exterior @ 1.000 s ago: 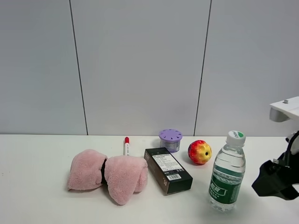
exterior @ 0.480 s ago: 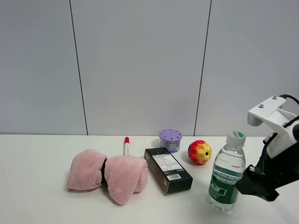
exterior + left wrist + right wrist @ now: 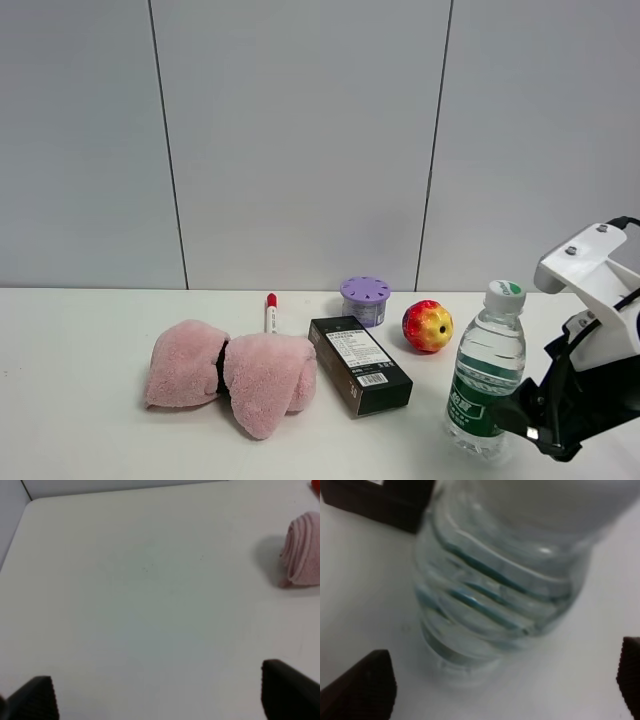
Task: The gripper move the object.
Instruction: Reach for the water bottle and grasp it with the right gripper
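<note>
The clear water bottle (image 3: 485, 370) with white cap and green label stands upright at the front right of the table. My right gripper (image 3: 520, 425) is open, low beside the bottle's base on its right. In the right wrist view the bottle (image 3: 505, 595) fills the space between the spread black fingers (image 3: 362, 685), not gripped. My left gripper (image 3: 157, 692) is open and empty over bare table; it does not show in the exterior high view.
A black rectangular box (image 3: 359, 365) lies left of the bottle. A pink plush towel (image 3: 232, 373), a red marker (image 3: 270, 312), a purple-lidded jar (image 3: 364, 299) and a red-yellow apple (image 3: 427, 325) also sit on the white table (image 3: 80, 420). The towel's end shows in the left wrist view (image 3: 302, 550).
My right gripper has moved left from the right edge to the bottle's base. The bottle and the other objects have not moved.
</note>
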Available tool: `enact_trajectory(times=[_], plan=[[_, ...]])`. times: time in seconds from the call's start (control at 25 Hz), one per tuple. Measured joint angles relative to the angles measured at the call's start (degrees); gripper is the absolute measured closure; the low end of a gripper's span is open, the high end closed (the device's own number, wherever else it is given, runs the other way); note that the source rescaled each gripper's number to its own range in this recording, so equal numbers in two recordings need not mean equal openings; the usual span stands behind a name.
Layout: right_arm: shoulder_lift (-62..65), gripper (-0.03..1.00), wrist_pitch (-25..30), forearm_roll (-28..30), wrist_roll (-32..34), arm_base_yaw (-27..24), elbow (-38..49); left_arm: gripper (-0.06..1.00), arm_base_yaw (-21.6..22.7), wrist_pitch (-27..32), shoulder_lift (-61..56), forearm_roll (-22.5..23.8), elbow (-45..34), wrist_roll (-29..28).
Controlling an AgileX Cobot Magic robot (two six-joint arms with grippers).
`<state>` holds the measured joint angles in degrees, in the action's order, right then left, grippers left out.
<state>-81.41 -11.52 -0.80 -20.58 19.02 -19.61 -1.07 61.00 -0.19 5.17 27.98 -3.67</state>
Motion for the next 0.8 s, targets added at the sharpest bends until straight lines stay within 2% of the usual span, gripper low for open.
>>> enact_trajectory(times=[0.24,0.48,0.56,0.8], plan=[[0.0,0.02,-0.4,-0.2,-0.1,0.2,0.8,-0.06,0.0,0.0,0.0,0.0,0.0,0.0],[0.0,0.02,-0.5,-2.8,-0.1,0.2,1.1,-0.06,0.0,0.0,0.0,0.0,0.0,0.0],[0.0,0.02,-3.3,-2.9,-0.2,0.2,2.4,-0.06,0.0,0.0,0.0,0.0,0.0,0.0],[-0.1,0.02,-19.1,-3.6,-0.2,0.2,9.0,-0.06,0.0,0.0,0.0,0.0,0.0,0.0]])
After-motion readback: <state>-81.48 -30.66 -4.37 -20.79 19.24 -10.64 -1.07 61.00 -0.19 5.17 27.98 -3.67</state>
